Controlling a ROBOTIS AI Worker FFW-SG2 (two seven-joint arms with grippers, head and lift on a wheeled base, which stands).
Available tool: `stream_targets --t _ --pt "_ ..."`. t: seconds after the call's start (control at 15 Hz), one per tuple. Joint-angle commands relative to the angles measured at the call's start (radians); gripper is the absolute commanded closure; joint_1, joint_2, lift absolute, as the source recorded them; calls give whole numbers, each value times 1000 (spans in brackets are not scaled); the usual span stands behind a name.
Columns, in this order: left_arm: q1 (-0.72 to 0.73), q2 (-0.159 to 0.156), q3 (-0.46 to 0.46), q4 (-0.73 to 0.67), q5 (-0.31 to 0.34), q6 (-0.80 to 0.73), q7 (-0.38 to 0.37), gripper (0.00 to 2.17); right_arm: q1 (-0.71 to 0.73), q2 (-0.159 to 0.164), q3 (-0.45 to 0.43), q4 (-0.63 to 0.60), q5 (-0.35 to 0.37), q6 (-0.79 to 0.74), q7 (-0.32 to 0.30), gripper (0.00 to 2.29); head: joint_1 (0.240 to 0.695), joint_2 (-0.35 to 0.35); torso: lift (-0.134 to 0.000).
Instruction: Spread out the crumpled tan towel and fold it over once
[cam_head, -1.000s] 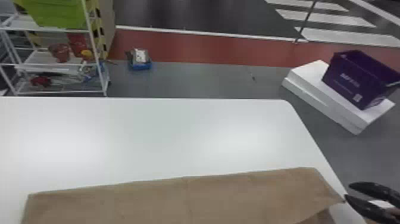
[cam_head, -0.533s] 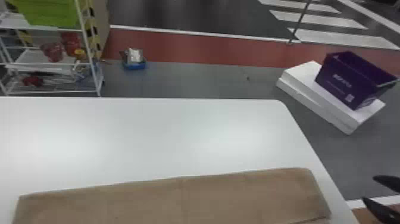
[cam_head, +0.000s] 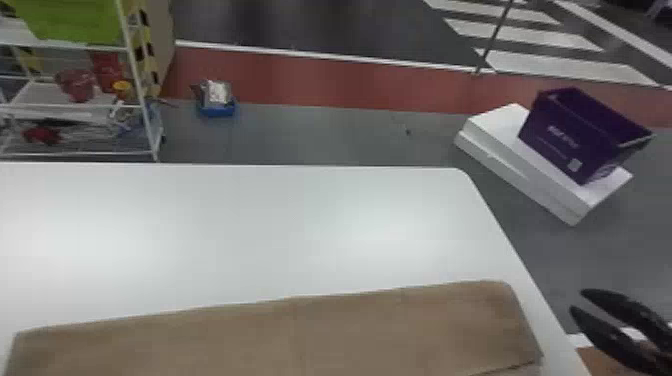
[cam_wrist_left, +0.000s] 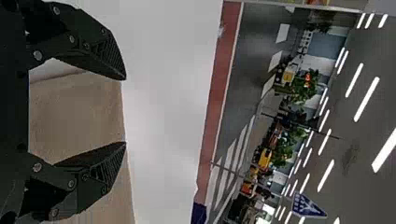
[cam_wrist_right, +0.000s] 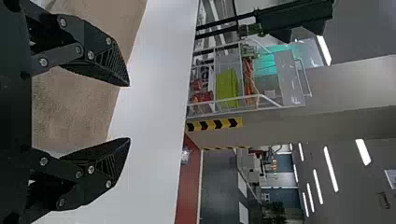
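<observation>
I have my right gripper (cam_head: 578, 301) in the air, clear of the tan towel (cam_wrist_right: 74, 107), its black fingers (cam_wrist_right: 100, 58) spread. The towel lies on the white worktop (cam_wrist_right: 152, 116), short of its far edge, beyond which a rack (cam_wrist_right: 224, 100) holds a green bin (cam_wrist_right: 227, 87).

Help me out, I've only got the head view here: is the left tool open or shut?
Observer: Open. In the left wrist view, the two fingers of the left tool stand wide apart.
Operator: Okay, has it got the towel?
Observer: No. The towel shows through the gap, with neither finger pinching it.
Operator: And from the right wrist, what's between the fingers?
Observer: An edge of the towel crosses the view between the fingers of the right tool, a little short of the tips.
</observation>
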Motion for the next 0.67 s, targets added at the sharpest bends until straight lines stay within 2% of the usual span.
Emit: stream_targets --t 0.0,0.13,0.2,0.27,0.4,0.6 --pt "22 -5 -113 -46 -42 109 11 822 -18 37 11 8 0 -33 5 569 695 -272 -124" --pt "34 -4 -245 -46 -138 94 71 822 -52 48 12 37 -6 -48 5 502 695 -322 -124" --pt "34 1 -296 -37 -192 87 103 822 -56 50 11 46 -14 -51 5 481 695 -350 -124" --pt "31 6 -322 -26 -221 78 123 822 -56 50 11 46 -16 -54 5 481 695 -350 -124" --pt "17 10 -326 1 -257 69 140 822 -61 48 -3 49 -17 -54 5 481 695 -350 -124" --pt "15 18 -270 9 -261 63 147 822 -61 34 -28 64 -46 -61 5 417 695 -350 -124"
